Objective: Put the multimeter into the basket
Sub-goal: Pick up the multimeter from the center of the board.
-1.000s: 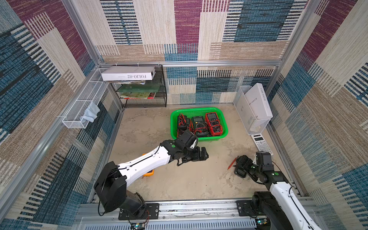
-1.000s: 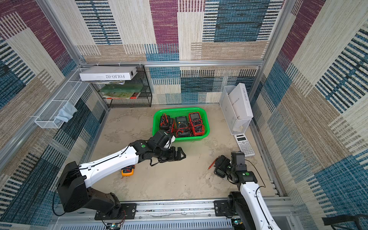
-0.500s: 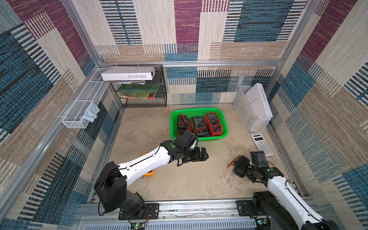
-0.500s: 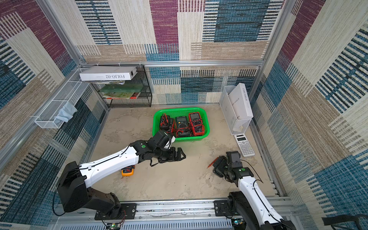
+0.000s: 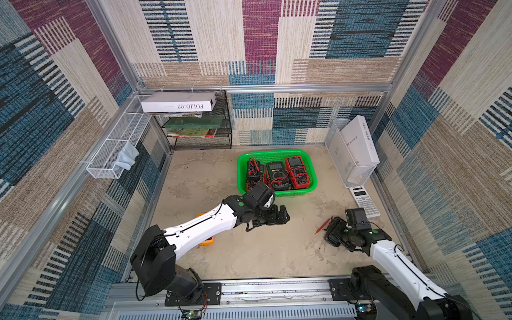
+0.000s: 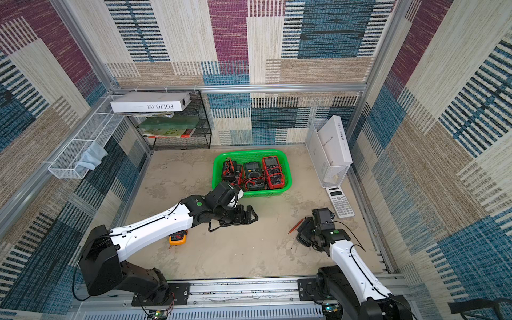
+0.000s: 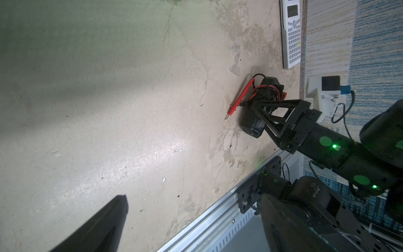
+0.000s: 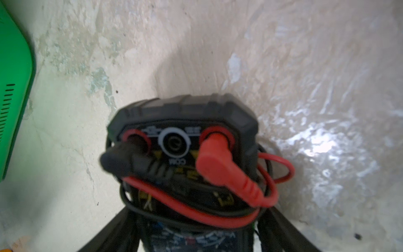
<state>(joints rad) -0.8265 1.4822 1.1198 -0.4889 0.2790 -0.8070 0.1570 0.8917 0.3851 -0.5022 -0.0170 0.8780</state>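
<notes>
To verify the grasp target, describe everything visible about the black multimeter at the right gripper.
The black multimeter has a dark rubbery-looking casing and three end sockets, a red plug and a black plug inserted, leads coiled around it. It sits on the beige floor near the calculator, its red probe beside it. The fingers of the right gripper flank its sides.

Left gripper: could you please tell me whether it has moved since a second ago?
No; the left gripper stays just before the basket rim.
</notes>
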